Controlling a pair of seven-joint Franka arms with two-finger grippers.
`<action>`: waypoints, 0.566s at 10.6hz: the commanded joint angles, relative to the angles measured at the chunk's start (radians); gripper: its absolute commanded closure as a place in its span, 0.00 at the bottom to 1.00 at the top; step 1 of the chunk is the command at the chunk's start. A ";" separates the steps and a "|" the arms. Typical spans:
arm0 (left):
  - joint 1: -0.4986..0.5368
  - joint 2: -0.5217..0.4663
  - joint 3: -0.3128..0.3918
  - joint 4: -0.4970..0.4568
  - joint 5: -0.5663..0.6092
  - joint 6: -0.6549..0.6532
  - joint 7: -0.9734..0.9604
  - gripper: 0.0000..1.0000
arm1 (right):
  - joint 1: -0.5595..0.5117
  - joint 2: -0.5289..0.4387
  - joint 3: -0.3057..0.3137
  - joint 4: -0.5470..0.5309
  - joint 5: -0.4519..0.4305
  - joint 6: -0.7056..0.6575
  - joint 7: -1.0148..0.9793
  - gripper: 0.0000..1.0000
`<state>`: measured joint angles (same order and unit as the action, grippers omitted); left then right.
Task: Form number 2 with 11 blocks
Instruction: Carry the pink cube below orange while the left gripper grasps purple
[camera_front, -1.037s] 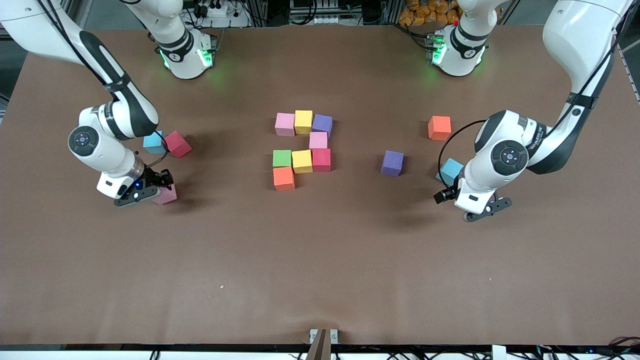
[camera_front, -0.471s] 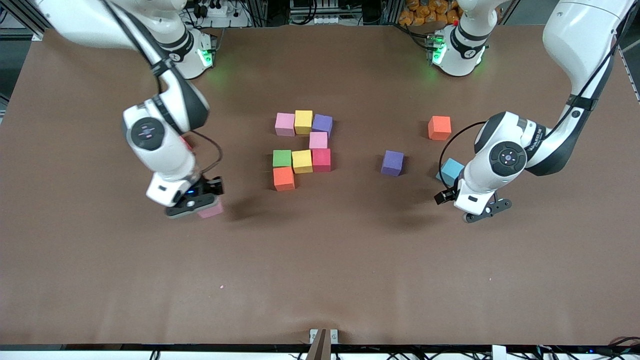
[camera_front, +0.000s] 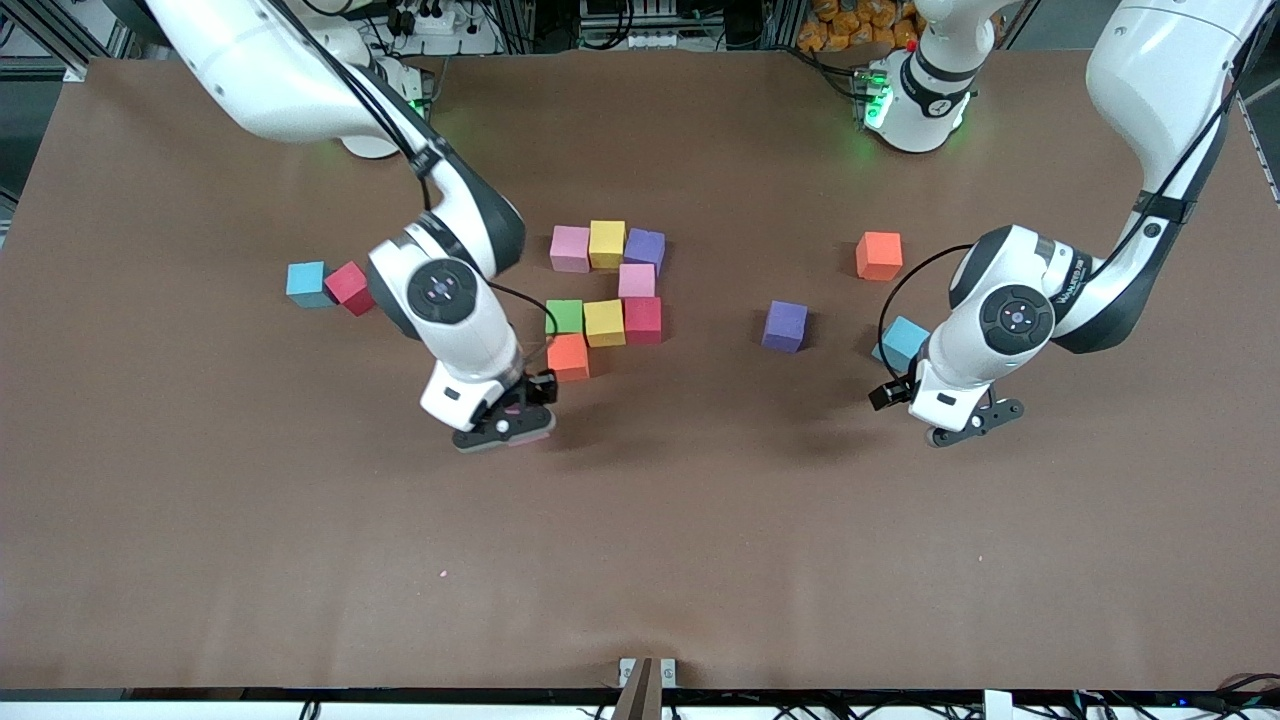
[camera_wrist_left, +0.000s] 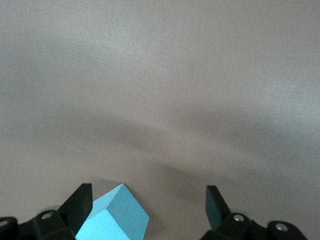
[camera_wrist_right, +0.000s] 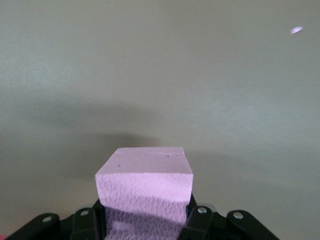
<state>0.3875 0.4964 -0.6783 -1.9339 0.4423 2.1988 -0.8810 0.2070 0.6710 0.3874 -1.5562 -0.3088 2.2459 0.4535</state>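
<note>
1. Right gripper (camera_front: 512, 425) is clamped on a pink block (camera_wrist_right: 145, 187), over bare table just short of the orange block (camera_front: 567, 356) that ends the unfinished 2 (camera_front: 604, 298)
2. Textured, foam-like faces suggest a light, slightly soft cube; flat opposite sides suit the grip
3. Left gripper (camera_front: 968, 422) waits, fingers spread, beside a blue block (camera_wrist_left: 114, 215)
</note>
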 joint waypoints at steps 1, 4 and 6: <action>0.008 0.005 -0.006 0.007 0.026 0.001 -0.004 0.00 | 0.047 0.143 -0.013 0.148 0.031 -0.014 0.010 0.77; 0.007 0.005 -0.006 0.006 0.026 0.001 -0.004 0.00 | 0.064 0.177 -0.013 0.174 0.031 -0.014 0.022 0.79; 0.004 0.002 -0.009 -0.005 0.027 0.001 0.010 0.00 | 0.072 0.192 -0.012 0.171 0.034 -0.012 0.049 0.79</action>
<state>0.3896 0.4993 -0.6783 -1.9335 0.4445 2.1987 -0.8810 0.2600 0.8370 0.3817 -1.4188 -0.2883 2.2478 0.4692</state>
